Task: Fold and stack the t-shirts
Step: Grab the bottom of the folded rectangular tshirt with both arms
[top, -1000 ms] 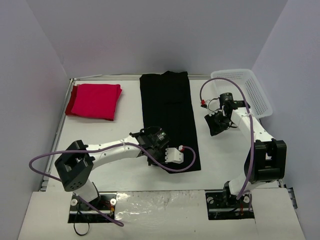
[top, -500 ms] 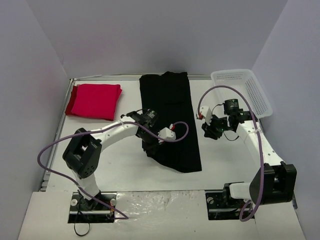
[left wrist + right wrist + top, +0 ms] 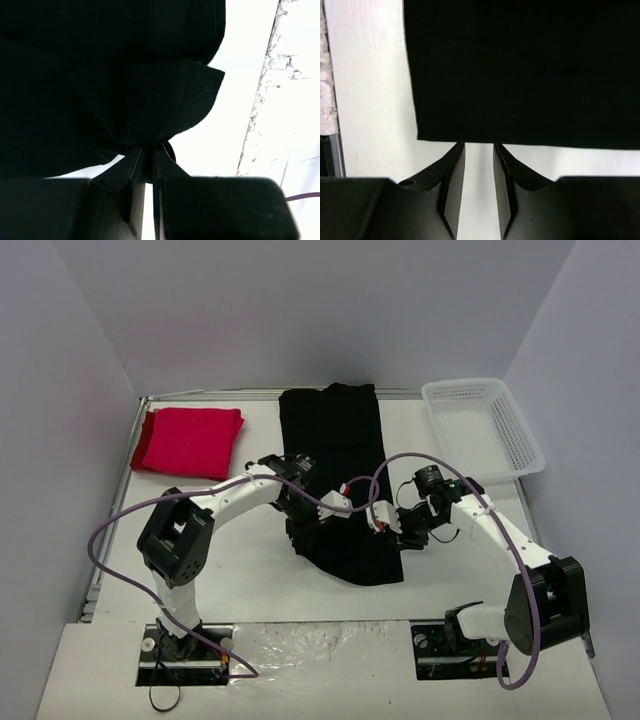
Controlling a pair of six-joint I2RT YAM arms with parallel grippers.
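The black t-shirt [image 3: 335, 440] lies as a long strip down the middle of the table, its near left corner lifted and bunched. My left gripper [image 3: 298, 518] is shut on that corner; the left wrist view shows the pinched cloth [image 3: 125, 100] between the fingertips [image 3: 148, 152]. My right gripper [image 3: 393, 531] is at the shirt's near right edge, low over the table, jaws a little apart with nothing between them. In the right wrist view its tips [image 3: 479, 149] sit just short of the shirt's straight edge [image 3: 520, 65]. The red t-shirt [image 3: 188, 442] lies folded at the far left.
A white mesh basket [image 3: 485, 425] stands at the far right corner. Grey walls close in the table [image 3: 250, 570] on three sides. Purple cables loop from both arms over the near half. A taped strip runs along the near edge.
My left gripper has carried the black shirt's near left corner up and away from the near edge. My right arm has swung left from near the basket to the shirt's right edge.
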